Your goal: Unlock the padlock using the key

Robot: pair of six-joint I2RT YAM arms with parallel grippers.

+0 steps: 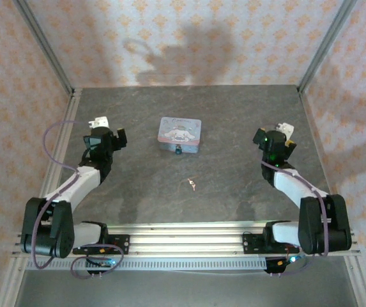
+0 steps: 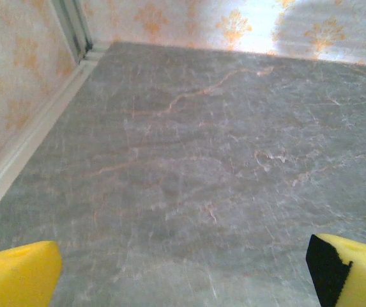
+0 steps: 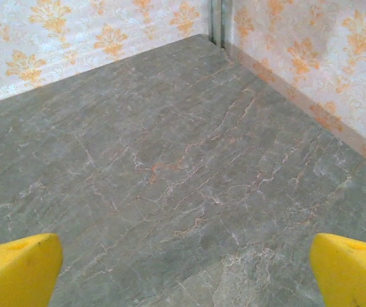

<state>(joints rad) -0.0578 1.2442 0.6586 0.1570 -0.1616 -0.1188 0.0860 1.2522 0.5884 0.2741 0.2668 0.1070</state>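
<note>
Left gripper [image 1: 109, 128] is released, jaws spread wide. In the left wrist view its yellow pads [image 2: 18, 276] sit at the two bottom corners, with bare grey counter [image 2: 189, 166] between them. It hovers over the far-left part of the counter, facing the patterned back wall [image 2: 246, 25]. The left arm [image 1: 74, 185] is folded: its dark elbow block lies low near the base rail and its white forearm runs up and inward to the wrist.

Right gripper [image 1: 282, 135] is also released and holding nothing. In the right wrist view its yellow pads [image 3: 16, 272] are far apart, with marbled counter between them. It is mirrored on the far-right side and aimed toward the back right corner. The right arm [image 1: 294, 185] has the same fold: elbow block by the rail, white forearm angled up and inward.

Padlock [image 1: 178, 150] is tiny and dark. It sits at the near edge of the pastel cartoon tin [image 1: 180, 131], touching it, in the middle of the counter toward the back. I can't tell whether the shackle is closed.

Key [image 1: 192, 185] is a small pale sliver lying flat on the counter, nearer the arms than the tin, slightly right of the padlock and apart from it.

Both grippers are well apart from the tin, the padlock and the key, one on each side, roughly level with the tin.
</note>
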